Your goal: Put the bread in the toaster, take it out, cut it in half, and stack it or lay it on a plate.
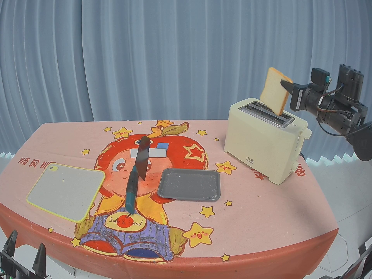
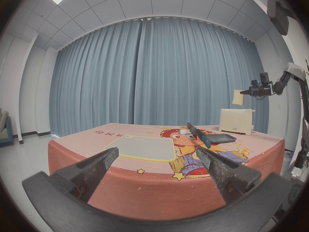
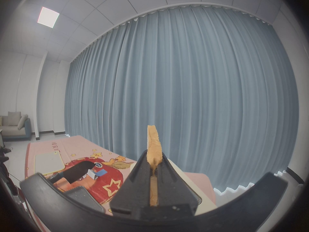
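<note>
Head view: I am watching the right pincer (image 1: pixel 286 86) gripping the bread (image 1: pixel 276 91) by its upper right edge. The slice is hanging tilted over the toaster (image 1: pixel 264 140), with its lower corner at the right-hand slot. I cannot tell whether that corner is touching the slot. The toaster is standing at the far right of the surface (image 1: pixel 263 221). A grey plate (image 1: pixel 190 185) is lying near the middle, to the left of the toaster and apart from it. A knife (image 1: pixel 137 171) is sitting just left of the plate, its dark blade pointing far and its teal handle pointing near. A cutting board (image 1: pixel 66 190) with a yellow rim is lying flat at the near left, beside the knife. The left pincer (image 1: pixel 25 248) is waiting off the near left corner of the surface.

Left wrist view: I am seeing the left pincer's fingers (image 2: pixel 96 168) spread wide with nothing between them. They are hovering short of the near edge of the surface, with the cutting board beyond them. Far to the right, the bread is hanging above the toaster in the right pincer.

Right wrist view: I am seeing the bread edge-on, pinched between the right pincer's fingers (image 3: pixel 135 184). The slice is standing clear above the fingertips, and part of the toaster is showing pale below them.
</note>
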### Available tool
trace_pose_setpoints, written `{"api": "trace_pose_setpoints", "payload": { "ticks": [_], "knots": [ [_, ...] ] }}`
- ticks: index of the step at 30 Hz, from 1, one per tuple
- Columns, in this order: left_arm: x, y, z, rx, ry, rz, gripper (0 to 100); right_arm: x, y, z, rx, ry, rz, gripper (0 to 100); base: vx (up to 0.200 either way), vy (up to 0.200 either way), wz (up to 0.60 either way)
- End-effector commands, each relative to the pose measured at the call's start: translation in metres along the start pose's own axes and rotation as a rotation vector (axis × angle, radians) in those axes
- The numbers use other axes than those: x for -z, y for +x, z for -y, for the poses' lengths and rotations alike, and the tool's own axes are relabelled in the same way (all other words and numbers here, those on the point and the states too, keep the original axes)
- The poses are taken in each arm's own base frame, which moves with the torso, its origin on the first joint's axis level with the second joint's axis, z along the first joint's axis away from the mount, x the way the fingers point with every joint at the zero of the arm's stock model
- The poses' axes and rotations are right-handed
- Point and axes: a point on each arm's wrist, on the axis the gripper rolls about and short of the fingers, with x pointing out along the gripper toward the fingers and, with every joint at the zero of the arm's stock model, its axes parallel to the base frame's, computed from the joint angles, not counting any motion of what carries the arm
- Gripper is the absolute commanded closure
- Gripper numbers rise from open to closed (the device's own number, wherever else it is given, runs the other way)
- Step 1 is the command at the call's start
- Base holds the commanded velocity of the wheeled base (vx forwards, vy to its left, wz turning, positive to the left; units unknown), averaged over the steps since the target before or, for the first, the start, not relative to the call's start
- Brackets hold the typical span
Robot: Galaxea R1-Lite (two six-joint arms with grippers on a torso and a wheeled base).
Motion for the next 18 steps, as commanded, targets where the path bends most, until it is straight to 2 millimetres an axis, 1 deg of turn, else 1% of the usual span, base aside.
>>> {"api": "trace_pose_setpoints", "payload": {
  "ticks": [1, 4, 7, 9, 11, 13, 15, 18],
  "knots": [
    [0.005, 0.001, 0.000, -0.001, 0.000, -0.010, 0, -0.024, -0.025, -0.002, -0.002, 0.002, 0.074, 100, 0.000, 0.000, 0.00],
    [0.005, 0.001, 0.000, -0.001, 0.000, -0.010, 0, -0.027, -0.039, -0.005, -0.011, 0.011, 0.087, 100, 0.000, 0.000, 0.00],
    [0.005, 0.001, 0.000, -0.001, 0.000, -0.010, 0, -0.022, -0.054, -0.016, -0.050, 0.060, 0.072, 100, 0.000, 0.000, 0.00],
    [0.005, 0.001, 0.000, -0.001, 0.000, -0.010, 0, -0.020, -0.066, -0.020, -0.065, 0.096, 0.065, 100, 0.000, 0.000, 0.00],
    [0.005, 0.001, 0.000, -0.001, 0.000, -0.010, 0, -0.016, -0.078, -0.022, -0.073, 0.123, 0.054, 100, 0.000, 0.000, 0.00],
    [0.005, 0.001, 0.000, -0.001, 0.000, -0.010, 0, -0.010, -0.085, -0.022, -0.076, 0.127, 0.039, 100, 0.000, 0.000, 0.00],
    [0.005, 0.001, 0.000, -0.001, 0.000, -0.010, 0, -0.004, -0.089, -0.022, -0.075, 0.127, 0.022, 100, 0.000, 0.000, 0.00],
    [0.005, 0.001, 0.000, -0.001, 0.000, -0.010, 0, 0.011, -0.097, -0.023, -0.079, 0.129, -0.020, 100, 0.000, 0.000, 0.00]
  ]
}}
